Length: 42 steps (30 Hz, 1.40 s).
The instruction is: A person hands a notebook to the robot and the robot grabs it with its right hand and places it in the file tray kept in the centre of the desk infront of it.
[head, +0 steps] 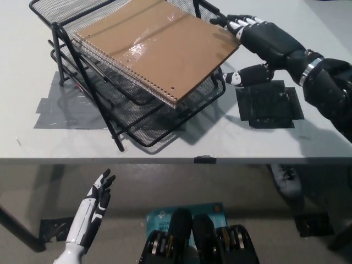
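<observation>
Brown notebook [157, 49] lies in file tray [137, 129]; right hand [264, 44] released beside it.

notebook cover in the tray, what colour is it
Plain brown cardboard, on the notebook lying in the black mesh file tray; head view.

Brown spiral-bound notebook [157, 49] in black wire-mesh file tray [165, 118]
The notebook lies flat and closed on the tray's top tier, its spiral edge toward the lower left, one corner overhanging.

Grey-white desk [165, 144] (tape patches [269, 104]); brownish floor [33, 187] below.
</observation>
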Tool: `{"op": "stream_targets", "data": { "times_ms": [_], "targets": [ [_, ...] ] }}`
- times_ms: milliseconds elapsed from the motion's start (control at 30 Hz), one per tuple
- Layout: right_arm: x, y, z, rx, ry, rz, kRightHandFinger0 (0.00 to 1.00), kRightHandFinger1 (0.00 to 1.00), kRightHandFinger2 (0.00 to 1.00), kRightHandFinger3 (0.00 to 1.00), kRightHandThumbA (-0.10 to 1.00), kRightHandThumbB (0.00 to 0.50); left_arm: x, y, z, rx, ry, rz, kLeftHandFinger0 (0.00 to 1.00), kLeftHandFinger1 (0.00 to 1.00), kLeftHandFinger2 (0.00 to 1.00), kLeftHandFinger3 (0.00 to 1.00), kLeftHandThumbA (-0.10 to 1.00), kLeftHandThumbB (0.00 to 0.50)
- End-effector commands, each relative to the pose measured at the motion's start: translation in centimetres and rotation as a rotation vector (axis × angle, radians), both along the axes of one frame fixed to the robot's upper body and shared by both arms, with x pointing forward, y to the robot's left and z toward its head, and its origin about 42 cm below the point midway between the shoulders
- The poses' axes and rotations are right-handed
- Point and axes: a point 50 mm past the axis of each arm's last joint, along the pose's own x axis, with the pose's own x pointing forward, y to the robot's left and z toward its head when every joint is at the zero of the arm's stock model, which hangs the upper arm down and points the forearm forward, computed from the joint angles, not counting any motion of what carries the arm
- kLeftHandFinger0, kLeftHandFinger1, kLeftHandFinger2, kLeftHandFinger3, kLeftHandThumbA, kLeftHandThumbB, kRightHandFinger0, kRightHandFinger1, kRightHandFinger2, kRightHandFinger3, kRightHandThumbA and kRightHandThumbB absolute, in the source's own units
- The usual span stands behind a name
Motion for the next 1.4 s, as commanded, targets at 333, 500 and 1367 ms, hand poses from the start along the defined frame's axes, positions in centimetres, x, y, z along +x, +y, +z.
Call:
{"op": "stream_targets", "data": {
  "times_ms": [333,500,1367],
  "targets": [
    [-27.5,-10.0,12.9,0.552,-0.336,0.245,1.0,1.0,1.0,1.0,1.0,0.5,1.3,-0.3,3.1,0.014,-0.143,-0.049,1.0,1.0,0.97,1.0,1.0,0.3],
    [-29.0,-10.7,6.1,0.725,-0.389,0.223,1.0,1.0,1.0,1.0,1.0,0.5,0.0,-0.3,2.2,0.012,-0.116,-0.033,1.0,1.0,0.98,1.0,1.0,0.308],
    [-27.3,0.0,-22.8,1.159,0.543,-0.156,1.0,1.0,1.0,1.0,1.0,0.379,-4.9,0.5,-0.9,-0.021,-0.034,0.022,1.0,1.0,1.0,1.0,1.0,0.38]
  ]
}}
